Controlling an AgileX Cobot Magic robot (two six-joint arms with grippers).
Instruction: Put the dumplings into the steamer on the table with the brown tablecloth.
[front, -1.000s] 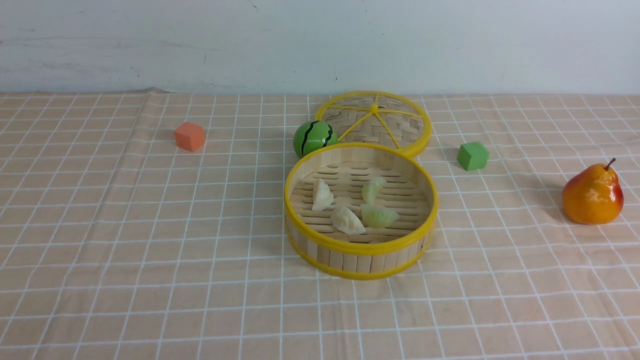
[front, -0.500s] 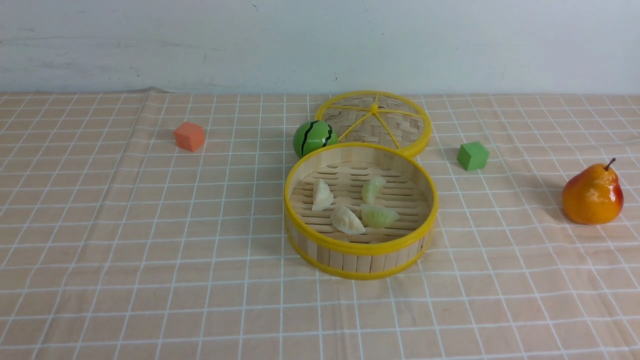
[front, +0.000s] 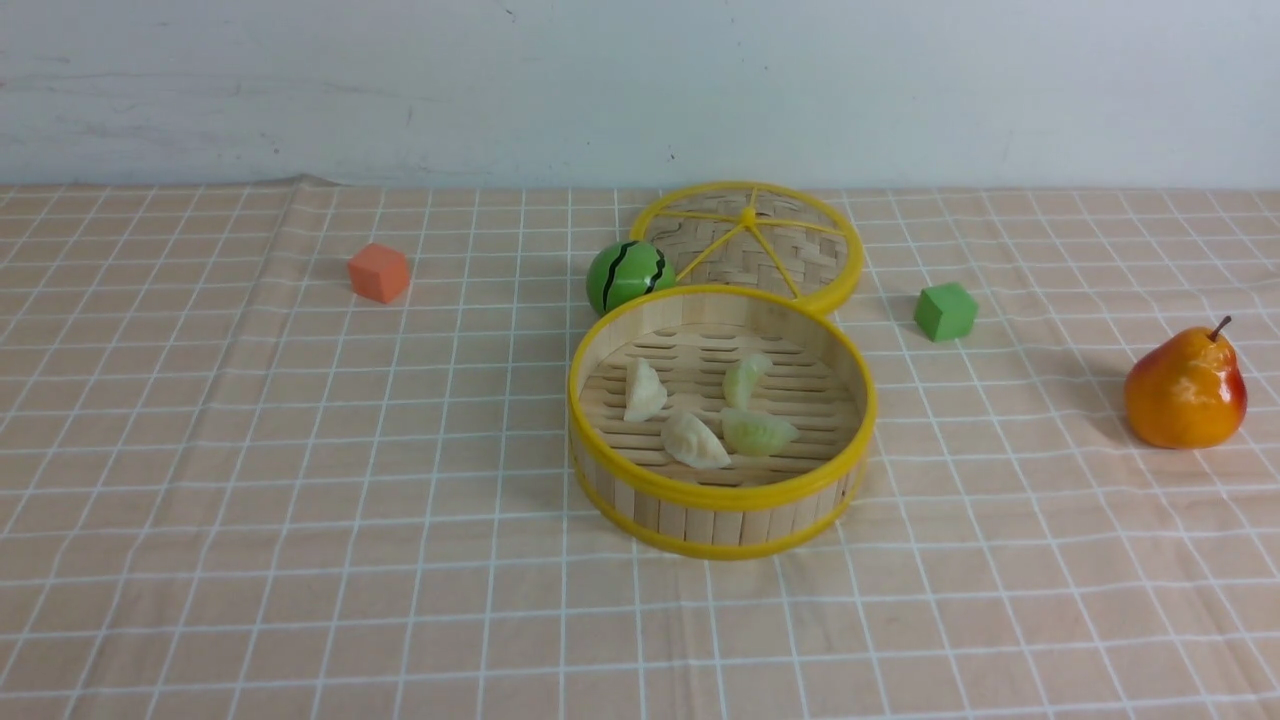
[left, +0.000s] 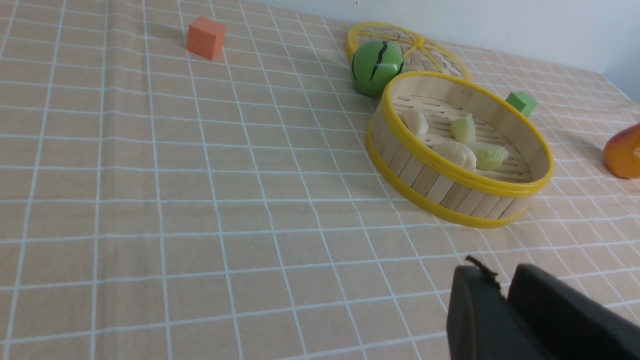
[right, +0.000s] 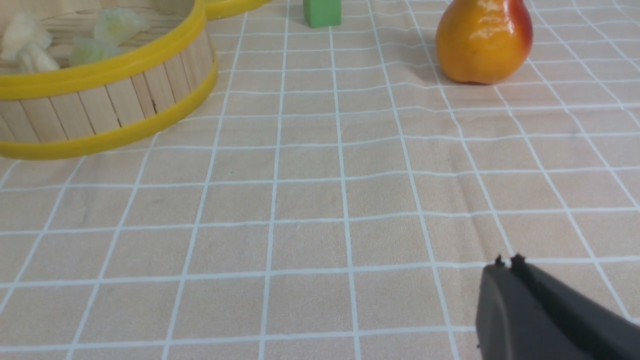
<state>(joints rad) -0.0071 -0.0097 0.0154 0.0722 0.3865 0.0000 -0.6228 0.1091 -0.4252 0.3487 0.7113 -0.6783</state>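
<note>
The steamer (front: 720, 495) stands mid-table on the brown tablecloth (front: 300, 450). Inside it lie the dumplings: two cream-white ones (front: 645, 390) (front: 695, 440) and two pale green ones (front: 747, 380) (front: 758, 432). Neither gripper shows in the front view. In the left wrist view my left gripper (left: 501, 275) hovers over bare cloth, short of the steamer (left: 450, 187); its jaws stand a narrow crack apart with nothing between them. My right gripper (right: 506, 263) is shut and empty above the cloth, away from the steamer (right: 100, 135).
A flat woven lid (front: 750, 240) lies just behind the steamer, with a green striped ball (front: 627, 275) beside it. An orange cube (front: 379, 273) sits at the far left, a green cube (front: 945, 311) to the right, and a pear (front: 1186, 390) at the far right.
</note>
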